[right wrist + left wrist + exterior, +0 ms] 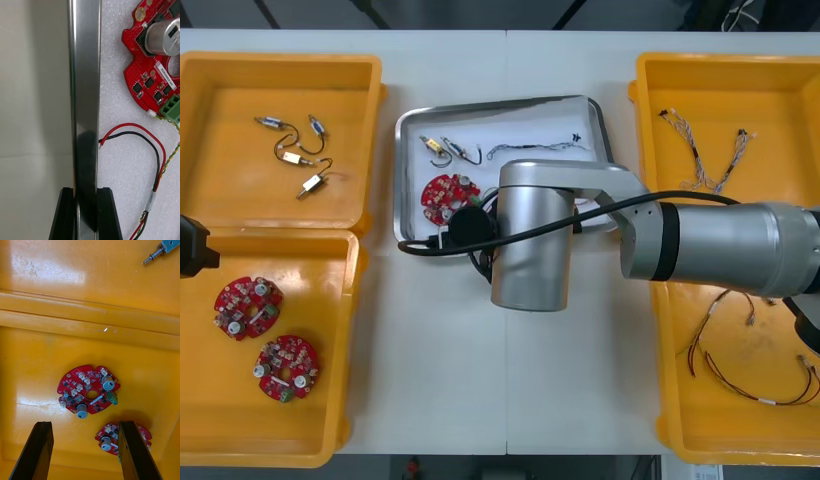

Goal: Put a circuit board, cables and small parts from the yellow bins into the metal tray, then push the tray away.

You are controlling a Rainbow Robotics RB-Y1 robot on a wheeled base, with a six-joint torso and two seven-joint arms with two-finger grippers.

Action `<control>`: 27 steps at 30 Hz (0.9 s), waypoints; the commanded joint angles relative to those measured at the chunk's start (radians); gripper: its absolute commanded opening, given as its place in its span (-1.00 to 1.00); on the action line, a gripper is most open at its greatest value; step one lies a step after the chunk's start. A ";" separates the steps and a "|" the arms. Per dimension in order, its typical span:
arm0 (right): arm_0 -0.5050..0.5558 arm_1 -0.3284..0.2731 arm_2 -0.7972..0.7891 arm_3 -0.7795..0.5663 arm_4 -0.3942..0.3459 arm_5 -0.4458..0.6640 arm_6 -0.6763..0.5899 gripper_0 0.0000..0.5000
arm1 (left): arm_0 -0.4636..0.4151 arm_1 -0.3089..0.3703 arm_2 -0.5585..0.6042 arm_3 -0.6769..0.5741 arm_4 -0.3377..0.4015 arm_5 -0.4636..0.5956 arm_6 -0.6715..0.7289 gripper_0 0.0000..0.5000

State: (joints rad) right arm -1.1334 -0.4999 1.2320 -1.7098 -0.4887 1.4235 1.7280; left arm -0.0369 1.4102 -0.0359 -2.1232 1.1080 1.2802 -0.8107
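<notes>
The right gripper (85, 190) clamps a rim of the metal tray (84, 93), beside the red circuit board (148, 71) and a red and black cable (161, 150) lying inside. A skewed push may slip the thin rim free or knock the tray against the yellow bins (650, 100). The left gripper (85, 423) hangs open over spare boards (88, 392).

Mirror-bright metal tray (85, 112); glossy plastic bins (240, 170)

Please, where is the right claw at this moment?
In the right wrist view, the right claw is shut on the near rim of the metal tray; a red circuit board and a red-and-black cable lie just inside it.
</notes>
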 commanded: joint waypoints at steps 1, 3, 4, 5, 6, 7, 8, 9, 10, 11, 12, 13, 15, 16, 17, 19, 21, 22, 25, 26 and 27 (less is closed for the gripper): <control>-0.085 0.004 0.007 0.061 -0.013 -0.021 0.070 -1.00 | 0.002 0.012 0.034 -0.018 -0.010 -0.009 -0.010 1.00; -0.094 0.011 0.003 0.084 -0.013 -0.029 0.070 -1.00 | 0.002 0.012 0.034 -0.018 -0.010 -0.009 -0.010 1.00; -0.095 0.014 0.000 0.099 -0.011 -0.034 0.071 -1.00 | 0.002 0.012 0.034 -0.018 -0.010 -0.009 -0.010 1.00; -0.095 0.014 0.000 0.099 -0.011 -0.034 0.071 -1.00 | 0.002 0.012 0.034 -0.018 -0.010 -0.009 -0.010 1.00; -0.105 0.023 -0.003 0.125 -0.011 -0.041 0.074 -1.00 | 0.002 0.012 0.034 -0.018 -0.010 -0.009 -0.010 1.00; -0.111 0.026 -0.003 0.137 -0.013 -0.046 0.076 -1.00 | 0.002 0.012 0.034 -0.018 -0.010 -0.009 -0.010 1.00; -0.118 0.031 -0.003 0.156 -0.011 -0.054 0.077 -1.00 | 0.002 0.012 0.034 -0.018 -0.010 -0.009 -0.010 1.00; -0.126 0.037 -0.008 0.174 -0.013 -0.061 0.079 -1.00 | 0.002 0.012 0.034 -0.018 -0.010 -0.009 -0.010 1.00; -0.129 0.046 -0.016 0.196 -0.013 -0.066 0.081 -1.00 | 0.002 0.012 0.034 -0.018 -0.010 -0.009 -0.010 1.00; -0.131 0.050 -0.020 0.205 -0.013 -0.069 0.082 -1.00 | 0.002 0.012 0.034 -0.018 -0.010 -0.009 -0.010 1.00; -0.137 0.058 -0.026 0.228 -0.013 -0.074 0.084 -1.00 | 0.002 0.012 0.034 -0.018 -0.010 -0.009 -0.010 1.00; -0.141 0.061 -0.026 0.239 -0.014 -0.078 0.084 -1.00 | 0.002 0.012 0.034 -0.018 -0.010 -0.009 -0.010 1.00; -0.161 0.077 -0.028 0.280 -0.016 -0.092 0.085 -1.00 | 0.002 0.012 0.034 -0.018 -0.010 -0.009 -0.010 1.00; -0.163 0.080 -0.029 0.288 -0.016 -0.094 0.085 -1.00 | 0.002 0.012 0.034 -0.018 -0.010 -0.009 -0.010 1.00; -0.167 0.087 -0.035 0.308 -0.017 -0.106 0.087 -1.00 | 0.002 0.012 0.034 -0.018 -0.010 -0.009 -0.010 1.00; -0.175 0.092 -0.037 0.337 -0.024 -0.137 0.090 -1.00 | 0.002 0.012 0.034 -0.018 -0.010 -0.009 -0.010 1.00; -0.183 0.098 -0.037 0.375 -0.024 -0.184 0.091 -1.00 | 0.002 0.012 0.034 -0.018 -0.010 -0.009 -0.010 1.00; -0.183 0.101 -0.037 0.384 -0.024 -0.193 0.093 -1.00 | 0.002 0.012 0.034 -0.018 -0.010 -0.009 -0.010 1.00; -0.195 0.113 -0.037 0.433 -0.024 -0.241 0.097 -1.00 | 0.002 0.012 0.034 -0.018 -0.010 -0.009 -0.010 1.00; -0.197 0.115 -0.039 0.441 -0.024 -0.249 0.099 -1.00 | 0.002 0.012 0.034 -0.018 -0.010 -0.009 -0.010 1.00; -0.200 0.118 -0.037 0.455 -0.024 -0.262 0.101 -1.00 | 0.002 0.012 0.034 -0.018 -0.010 -0.009 -0.010 1.00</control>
State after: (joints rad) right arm -1.2671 -0.4093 1.2295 -1.2791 -0.5067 1.1922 1.7814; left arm -0.0369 1.4102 -0.0358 -2.1238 1.1079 1.2802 -0.8107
